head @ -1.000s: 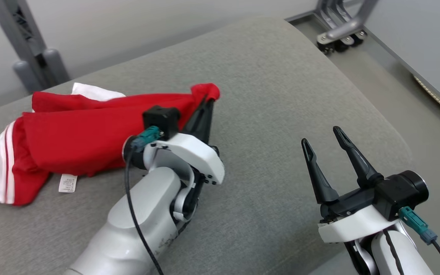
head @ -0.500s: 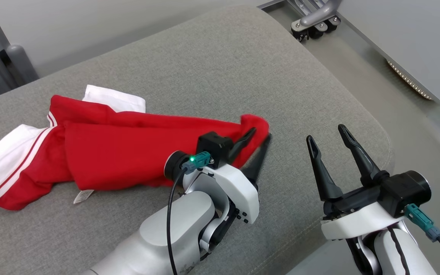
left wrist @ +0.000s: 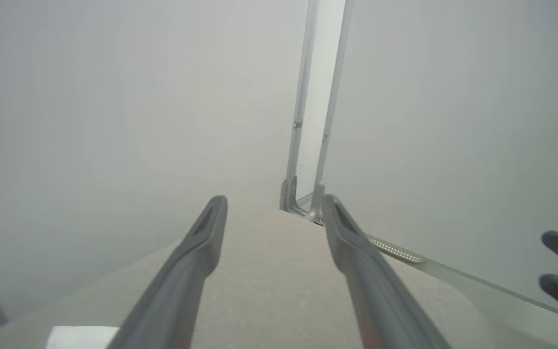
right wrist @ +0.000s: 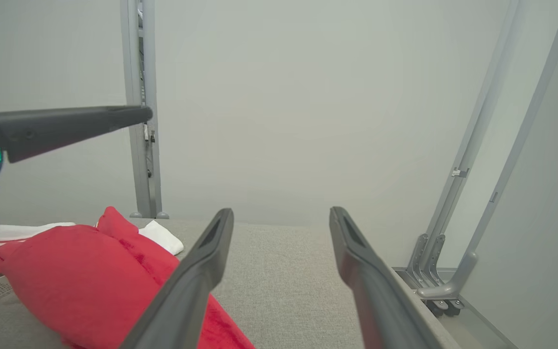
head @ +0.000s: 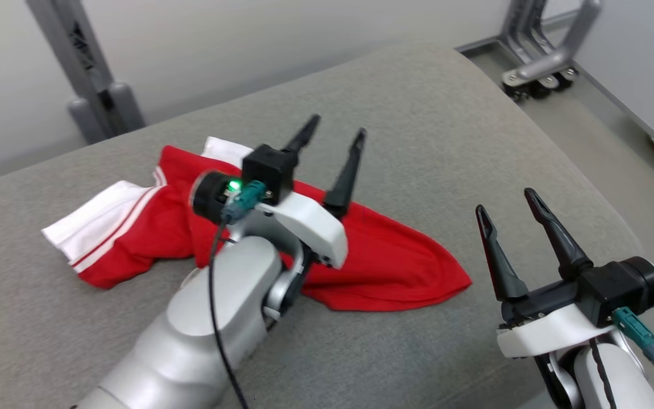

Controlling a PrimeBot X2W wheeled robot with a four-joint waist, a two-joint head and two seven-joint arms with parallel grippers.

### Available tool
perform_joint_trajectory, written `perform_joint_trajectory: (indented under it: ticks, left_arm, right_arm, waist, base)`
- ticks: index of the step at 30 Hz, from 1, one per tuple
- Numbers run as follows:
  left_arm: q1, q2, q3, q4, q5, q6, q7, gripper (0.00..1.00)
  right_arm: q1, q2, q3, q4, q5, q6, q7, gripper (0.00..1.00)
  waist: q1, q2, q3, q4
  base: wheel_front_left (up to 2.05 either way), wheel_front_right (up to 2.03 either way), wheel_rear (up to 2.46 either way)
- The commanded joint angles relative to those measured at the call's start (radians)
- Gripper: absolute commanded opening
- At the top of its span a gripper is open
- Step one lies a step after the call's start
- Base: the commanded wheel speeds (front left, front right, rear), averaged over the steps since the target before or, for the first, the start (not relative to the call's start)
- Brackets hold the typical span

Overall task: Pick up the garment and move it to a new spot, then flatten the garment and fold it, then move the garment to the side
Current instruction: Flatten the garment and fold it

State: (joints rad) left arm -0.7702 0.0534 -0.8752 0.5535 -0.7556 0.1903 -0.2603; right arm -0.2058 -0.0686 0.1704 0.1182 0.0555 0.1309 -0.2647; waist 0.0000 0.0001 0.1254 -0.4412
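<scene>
The garment (head: 395,267) is a red shirt with white sleeves and white stripes, lying crumpled on the grey cushion (head: 429,125), one red corner pointing right. My left gripper (head: 336,128) hovers above its middle, open and empty, fingers pointing up and away. In the left wrist view the left gripper (left wrist: 274,199) is spread wide over bare cushion, with a white scrap of the garment (left wrist: 82,334) at the bottom edge. My right gripper (head: 505,201) stands open and empty to the right of the red corner. In the right wrist view the right gripper (right wrist: 281,212) has the garment (right wrist: 80,276) at its left.
A grey metal frame on casters (head: 537,62) stands on the floor beyond the cushion's far right corner. A grey post (head: 99,102) rises behind the cushion at the left. The cushion's rounded edge (head: 616,221) drops to the floor close to my right gripper.
My left gripper has opened and let go of the garment's red corner, then risen above it. The corner now lies on the cushion. The head camera has shifted; the right gripper stays open.
</scene>
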Motion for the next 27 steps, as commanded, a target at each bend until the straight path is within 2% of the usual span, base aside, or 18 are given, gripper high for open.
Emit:
perform_joint_trajectory:
  ticks: [1,7,13,17,21,27]
  left_arm:
    - [0.018,0.027,0.047,-0.013,0.069,0.012,-0.005,1.0]
    - [0.141,0.101,0.282,-0.11,0.273,0.028,-0.004,1.0]
    - [0.327,0.149,0.48,-0.224,0.414,0.027,-0.004,1.0]
    - [0.454,0.14,0.588,-0.282,0.473,0.016,-0.004,1.0]
    - [0.564,0.105,0.702,-0.335,0.519,0.004,-0.004,1.0]
    - [0.682,0.04,0.814,-0.388,0.592,-0.02,-0.004,1.0]
  right_arm:
    - [0.011,-0.014,-0.004,-0.005,-0.006,0.0,-0.002,1.0]
    - [0.027,-0.047,-0.011,-0.022,-0.017,0.0,-0.002,1.0]
    - [0.039,-0.073,-0.009,-0.029,-0.021,0.0,-0.002,1.0]
    - [0.044,-0.083,-0.012,-0.027,-0.02,0.0,-0.002,1.0]
    - [0.043,-0.092,0.002,-0.017,-0.012,0.0,-0.002,1.0]
    - [0.014,-0.115,0.052,0.02,0.034,0.0,-0.002,1.0]
  waist:
    - [0.0,-0.0001,-0.038,0.058]
    - [0.0,-0.0001,-0.07,0.14]
    - [0.0,-0.0001,-0.081,0.205]
    - [0.0,-0.0001,-0.082,0.237]
    - [0.0,-0.0001,-0.085,0.261]
    - [0.0,-0.0001,-0.086,0.3]
  base:
    - [0.0,0.0,0.0]
    - [0.0,0.0,0.0]
    - [0.0,0.0,0.0]
    - [0.0,0.0,0.0]
    - [0.0,0.0,0.0]
    - [0.0,0.0,0.0]
